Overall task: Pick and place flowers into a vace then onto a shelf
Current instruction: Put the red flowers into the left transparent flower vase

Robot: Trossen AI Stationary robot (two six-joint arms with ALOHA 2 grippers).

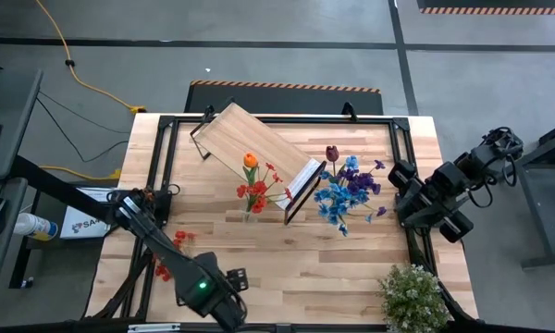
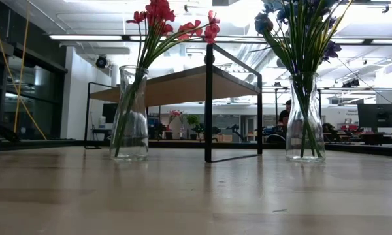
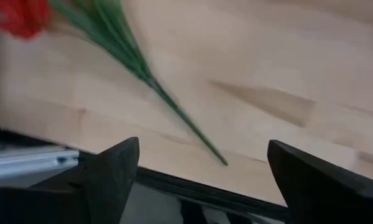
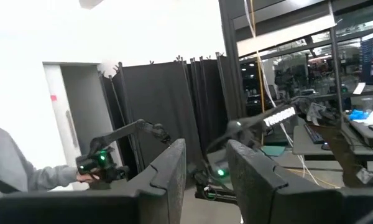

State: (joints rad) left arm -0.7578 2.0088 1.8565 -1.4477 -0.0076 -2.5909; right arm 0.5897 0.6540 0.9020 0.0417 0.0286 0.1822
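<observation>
A loose red flower (image 1: 164, 271) lies flat on the table near its near left corner. In the left wrist view its green stem (image 3: 174, 112) runs from the red bloom (image 3: 22, 15) toward the table's near edge. My left gripper (image 3: 202, 143) points down over the stem's bare end, open wide, one finger on each side, touching nothing. Red flowers and an orange tulip stand in one glass vase (image 2: 129, 114). Blue and purple flowers with a dark red rose (image 1: 332, 154) stand in a second vase (image 2: 305, 117). The shelf (image 1: 259, 148) stands between them. My right gripper (image 4: 206, 180) waits raised at the right edge, slightly open and holding nothing.
A bushy pale plant (image 1: 414, 294) stands at the table's near right corner. Black frame rails (image 1: 157, 166) run along the table's edges. Bare wood lies between the vases and the near edge. A person in a grey sleeve (image 4: 12, 171) shows in the room beyond the table.
</observation>
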